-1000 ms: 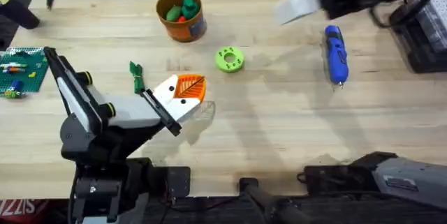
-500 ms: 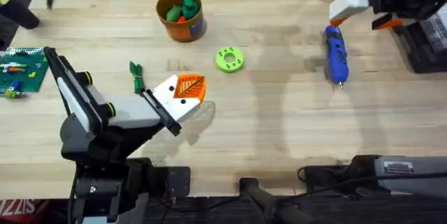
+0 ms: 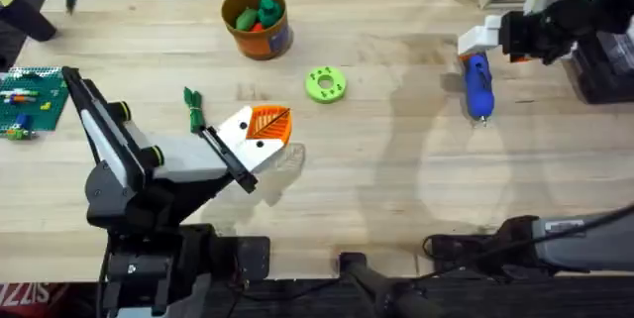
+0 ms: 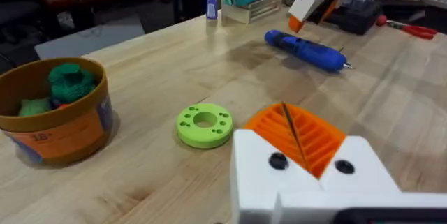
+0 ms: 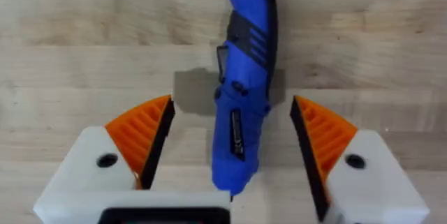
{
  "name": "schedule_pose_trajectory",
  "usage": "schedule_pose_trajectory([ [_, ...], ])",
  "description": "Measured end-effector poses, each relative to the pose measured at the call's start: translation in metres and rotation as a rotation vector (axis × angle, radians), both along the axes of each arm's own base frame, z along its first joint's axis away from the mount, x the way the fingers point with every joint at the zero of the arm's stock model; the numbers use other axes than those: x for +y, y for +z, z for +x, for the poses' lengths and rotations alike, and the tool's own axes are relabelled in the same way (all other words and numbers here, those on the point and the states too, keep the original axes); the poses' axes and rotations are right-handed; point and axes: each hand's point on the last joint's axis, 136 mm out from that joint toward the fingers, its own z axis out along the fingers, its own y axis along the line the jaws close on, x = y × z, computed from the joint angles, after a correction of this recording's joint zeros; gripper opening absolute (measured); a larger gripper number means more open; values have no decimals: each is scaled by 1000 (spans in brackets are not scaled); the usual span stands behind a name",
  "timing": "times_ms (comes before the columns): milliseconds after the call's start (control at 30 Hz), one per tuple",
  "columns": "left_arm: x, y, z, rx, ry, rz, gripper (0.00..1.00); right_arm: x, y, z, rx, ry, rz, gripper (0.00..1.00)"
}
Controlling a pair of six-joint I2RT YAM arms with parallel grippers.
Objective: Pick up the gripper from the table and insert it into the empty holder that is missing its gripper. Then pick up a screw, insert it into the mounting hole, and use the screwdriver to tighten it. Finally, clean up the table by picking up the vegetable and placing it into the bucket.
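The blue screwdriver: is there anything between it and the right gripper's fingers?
Nothing visible. In the right wrist view the open right gripper straddles the blue screwdriver, with bare table on either side of it.

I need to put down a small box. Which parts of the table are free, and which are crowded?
Free: the wide patch between the green ring and the screwdriver, and all the near side below them. Crowded: around the left gripper, the vegetable and the bucket.
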Motion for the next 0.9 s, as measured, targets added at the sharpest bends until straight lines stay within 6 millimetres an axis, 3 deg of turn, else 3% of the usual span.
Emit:
schedule_pose_trajectory([
  [500, 0, 0, 0, 0, 0, 0, 13, -8, -67, 27, 59, 16, 5, 994],
  [900, 0, 0, 0, 0, 0, 0, 13, -10, -73, 28, 72, 12, -2, 994],
])
